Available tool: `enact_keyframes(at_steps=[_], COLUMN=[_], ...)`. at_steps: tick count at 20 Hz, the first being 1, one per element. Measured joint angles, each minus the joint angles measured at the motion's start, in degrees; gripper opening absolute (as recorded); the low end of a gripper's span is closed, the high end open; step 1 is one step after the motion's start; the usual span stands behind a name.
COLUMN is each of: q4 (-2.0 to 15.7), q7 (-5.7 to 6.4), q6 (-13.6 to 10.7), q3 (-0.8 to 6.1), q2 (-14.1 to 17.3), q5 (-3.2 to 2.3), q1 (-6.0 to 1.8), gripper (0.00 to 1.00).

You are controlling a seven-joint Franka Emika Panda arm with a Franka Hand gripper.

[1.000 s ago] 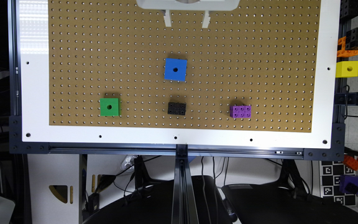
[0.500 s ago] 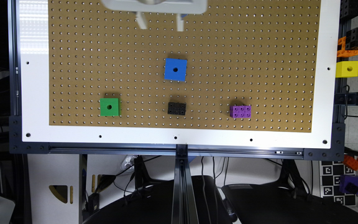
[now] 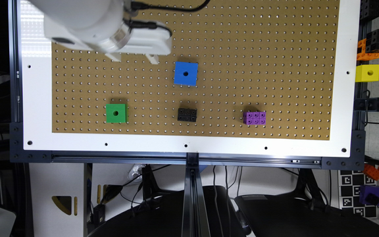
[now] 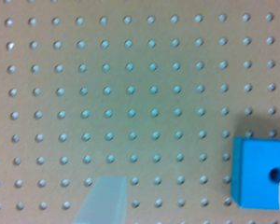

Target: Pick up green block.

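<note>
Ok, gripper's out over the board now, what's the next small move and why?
Probably carry the gripper toward the exterior view's lower left until it sits over the green block. It now hangs open beside the blue cube, well short of the green block, which stands alone on the pegboard with nothing close beside it.

A brown pegboard (image 3: 275,49), framed by a white border (image 3: 38,98), is seen carrying four loose pieces. A blue cube (image 3: 186,73) with a dark central hole is placed near the board's centre; in the wrist view the blue cube (image 4: 259,172) is cut by the frame edge. A black studded brick (image 3: 187,115) is found at 6 o'clock from it, and a purple studded brick (image 3: 254,118) at 4 o'clock. Off the board, at the exterior view's right edge, a yellow holed cube (image 3: 367,72) is mounted beneath orange and black blocks (image 3: 372,46).
</note>
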Motion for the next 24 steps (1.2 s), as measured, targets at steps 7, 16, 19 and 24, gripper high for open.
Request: enact_keyframes(at_steps=[7, 16, 19, 24], q4=[2.11, 10.64, 14.15, 16.71], q7=[-1.81, -4.41, -5.13, -5.47], q6=[-0.03, -0.33, -1.20, -2.47], q3=[-0.02, -0.07, -0.08, -0.08], q2=[1.09, 8.19, 10.79, 12.35], q5=[-0.18, -1.02, -1.24, -1.24], q1=[-2.01, -5.07, -5.92, -6.19], gripper=[1.00, 1.00, 1.00, 1.00])
